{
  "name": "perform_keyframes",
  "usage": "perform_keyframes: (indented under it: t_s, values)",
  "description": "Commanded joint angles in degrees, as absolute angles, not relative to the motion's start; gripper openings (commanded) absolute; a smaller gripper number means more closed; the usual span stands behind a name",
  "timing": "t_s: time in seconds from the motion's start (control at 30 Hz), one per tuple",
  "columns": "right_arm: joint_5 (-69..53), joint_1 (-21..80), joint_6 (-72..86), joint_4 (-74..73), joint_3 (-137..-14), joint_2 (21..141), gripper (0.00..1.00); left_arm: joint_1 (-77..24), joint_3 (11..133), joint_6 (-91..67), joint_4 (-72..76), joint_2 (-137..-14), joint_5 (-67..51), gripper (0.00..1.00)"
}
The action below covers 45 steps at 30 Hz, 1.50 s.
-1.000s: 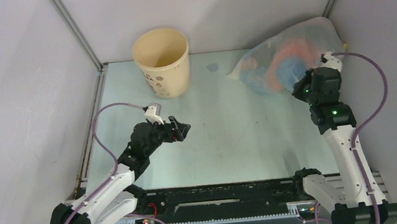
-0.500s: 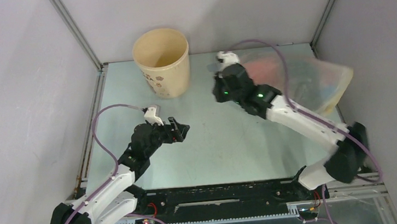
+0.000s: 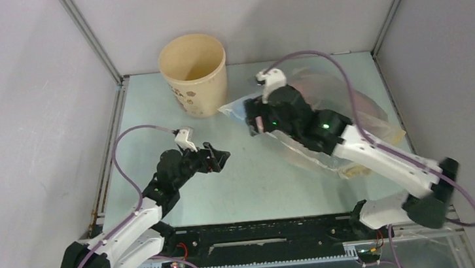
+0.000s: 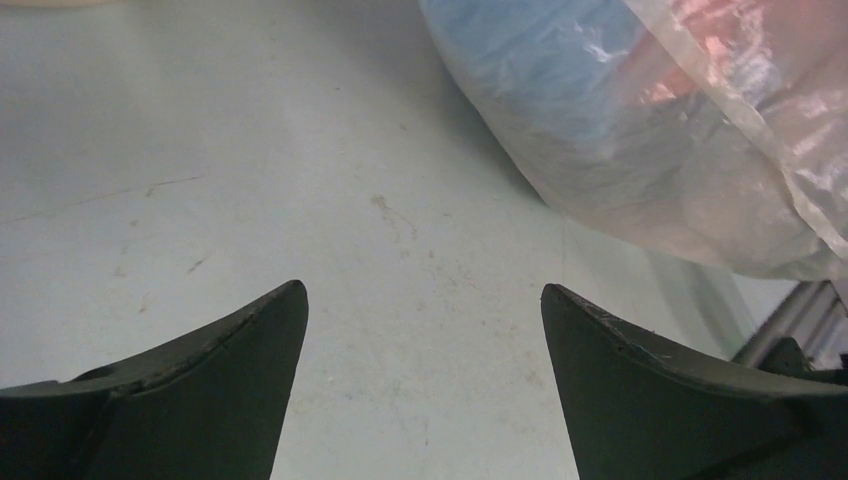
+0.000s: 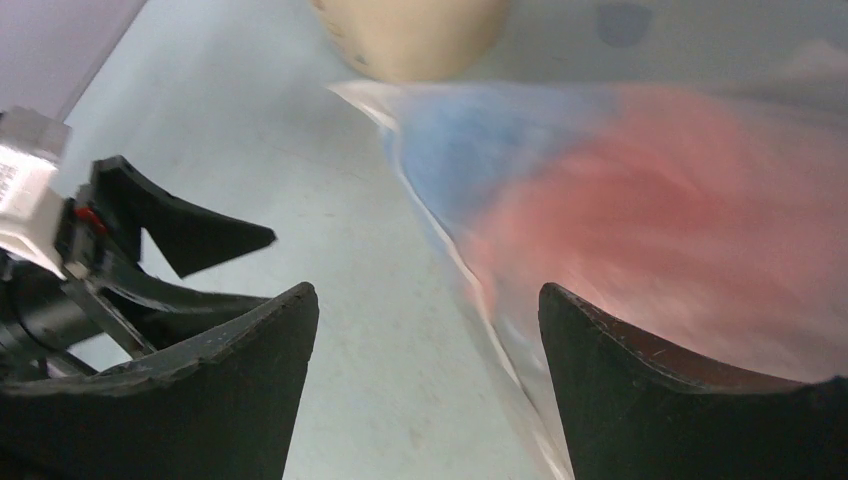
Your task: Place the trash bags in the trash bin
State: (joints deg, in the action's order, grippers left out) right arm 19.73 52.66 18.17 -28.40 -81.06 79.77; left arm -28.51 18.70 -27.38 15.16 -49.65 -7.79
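The cream trash bin (image 3: 193, 72) stands upright at the back left of the table, its bottom also at the top of the right wrist view (image 5: 415, 40). One clear trash bag (image 3: 369, 111) with blue and red contents is in the air above the table at centre right, partly under the right arm. My right gripper (image 3: 253, 116) hovers open over the bag's left corner; the bag (image 5: 620, 200) runs past its right finger, not pinched (image 5: 428, 300). My left gripper (image 3: 219, 157) is open and empty over bare table (image 4: 420, 300), with the bag (image 4: 650, 120) ahead to its right.
Grey walls and metal corner posts (image 3: 91, 40) close in the table (image 3: 259, 184) at the left, back and right. The right arm's purple cable (image 3: 340, 71) loops over the bag. The left gripper's fingers (image 5: 170, 230) show at the left of the right wrist view.
The right arm swung from the back right corner toward the centre, carrying the bag through the air toward the bin. Its jaws went from shut to open, letting go of the bag. The left arm stayed put.
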Motion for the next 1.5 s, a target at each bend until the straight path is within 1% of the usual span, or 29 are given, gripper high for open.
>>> perform_keyframes:
  t_s: [0.0, 0.1, 0.17, 0.3, 0.4, 0.47, 0.53, 0.6, 0.73, 0.77, 0.83, 0.9, 0.97, 1.03, 1.07, 1.13, 1.27, 1.33, 1.4, 1.47]
  values:
    - [27.2, 50.5, 21.9, -35.6, -74.0, 66.5, 0.84, -29.7, 17.8, -27.2, 23.1, -50.7, -16.0, 0.94]
    - [34.3, 47.0, 27.5, -41.3, -69.7, 57.2, 0.84, -32.6, 18.1, -28.0, 27.4, -53.7, -17.3, 0.94]
    - [36.4, 43.0, 29.7, -43.8, -67.0, 51.6, 0.84, -35.9, 19.3, -28.2, 28.5, -56.6, -16.6, 0.94]
    - [37.6, 29.7, 31.3, -47.0, -62.5, 42.4, 0.85, -39.9, 21.4, -31.2, 31.5, -60.6, -14.0, 0.93]
    - [38.9, 19.7, 31.3, -48.9, -61.0, 40.0, 0.85, -41.3, 23.9, -34.6, 31.8, -63.0, -11.6, 0.91]
    - [40.5, 14.0, 32.8, -49.6, -59.9, 39.9, 0.88, -41.4, 25.7, -38.6, 32.1, -64.8, -10.9, 0.91]
    - [39.9, 8.4, 35.6, -49.9, -58.9, 40.2, 0.88, -41.6, 27.3, -40.5, 32.9, -67.3, -11.1, 0.90]
    - [36.1, 3.0, 36.3, -48.4, -57.5, 40.6, 0.89, -41.8, 29.7, -41.5, 33.3, -70.1, -11.3, 0.90]
    - [24.7, -6.0, 35.7, -45.2, -54.9, 41.8, 0.88, -42.0, 36.2, -43.7, 33.4, -76.8, -11.8, 0.90]
    - [21.4, -7.5, 35.0, -44.3, -54.0, 42.0, 0.88, -41.9, 38.1, -43.9, 33.4, -78.6, -11.9, 0.90]
    - [10.9, -10.1, 31.0, -41.5, -52.6, 41.9, 0.88, -41.7, 42.2, -43.0, 33.1, -82.3, -11.5, 0.90]
    - [-0.5, -10.2, 27.0, -38.7, -50.7, 41.2, 0.86, -40.7, 47.4, -42.4, 30.6, -86.9, -10.1, 0.90]
    - [-9.6, -9.0, 26.2, -36.5, -48.4, 40.0, 0.83, -38.2, 53.8, -45.4, 24.2, -92.4, -9.7, 0.90]
    - [-14.1, -5.2, 26.5, -34.8, -46.8, 38.8, 0.82, -35.5, 59.6, -49.0, 23.7, -98.0, -12.5, 0.88]
    - [-14.3, -1.7, 26.9, -34.2, -46.5, 38.3, 0.81, -34.5, 62.8, -49.5, 23.8, -100.7, -13.4, 0.86]
    - [-11.7, 7.7, 28.0, -32.5, -46.6, 38.2, 0.82, -33.7, 69.5, -47.9, 21.5, -105.1, -12.5, 0.86]
    - [-6.2, 24.3, 29.3, -28.1, -49.0, 41.3, 0.83, -34.1, 85.7, -42.4, 11.4, -112.9, -12.9, 0.89]
    - [-4.1, 30.7, 28.3, -27.0, -51.0, 44.0, 0.85, -34.2, 91.0, -40.9, 7.4, -114.8, -14.0, 0.91]
    - [3.3, 36.4, 27.8, -29.1, -53.9, 46.6, 0.88, -34.2, 91.4, -38.4, 5.2, -113.6, -14.0, 0.92]
    - [7.4, 38.7, 27.5, -30.8, -55.4, 47.3, 0.90, -34.3, 87.5, -35.3, 5.1, -108.6, -11.9, 0.93]
